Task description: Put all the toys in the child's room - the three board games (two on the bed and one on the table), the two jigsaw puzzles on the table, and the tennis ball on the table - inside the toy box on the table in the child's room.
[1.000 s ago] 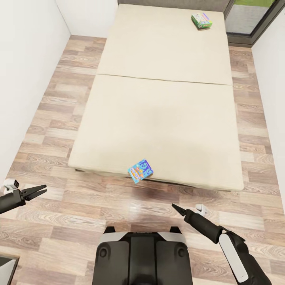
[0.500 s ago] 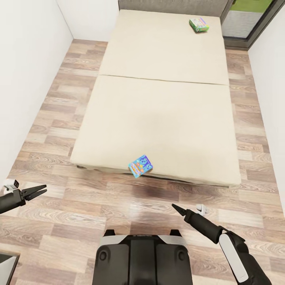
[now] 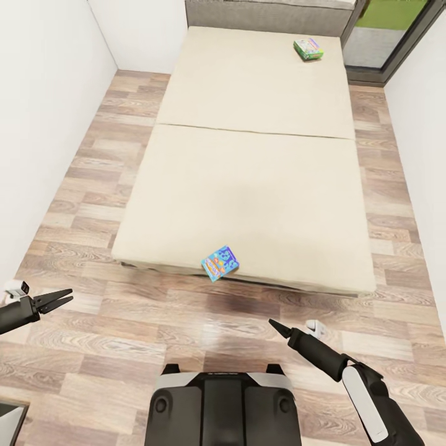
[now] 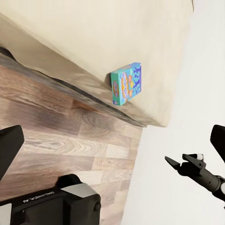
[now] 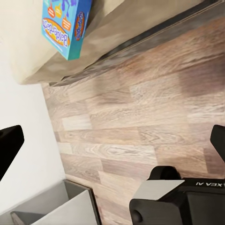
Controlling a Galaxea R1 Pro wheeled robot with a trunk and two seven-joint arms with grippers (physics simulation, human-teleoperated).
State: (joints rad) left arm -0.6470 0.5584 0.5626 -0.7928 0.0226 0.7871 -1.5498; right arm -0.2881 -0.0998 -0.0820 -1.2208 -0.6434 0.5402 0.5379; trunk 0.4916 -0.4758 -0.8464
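- Two grippers out over the wood-plank floor (image 3: 93, 334), short of the bed (image 3: 248, 179).
- Left gripper (image 3: 62, 300): left of the bed's foot, jaws wide open, holding nothing, touching nothing.
- Blue board game (image 3: 220, 263): perched at the bed's foot edge, tilted, one corner jutting past the mattress.
- Right gripper (image 3: 272, 324): below the bed's foot edge, fingers spread wide open, empty.
- Green board game (image 3: 308, 49): far end of the bed, by the grey headboard (image 3: 266, 13).
- Open floor strips along both sides of the bed; white wall (image 3: 43, 124) close on the left side.
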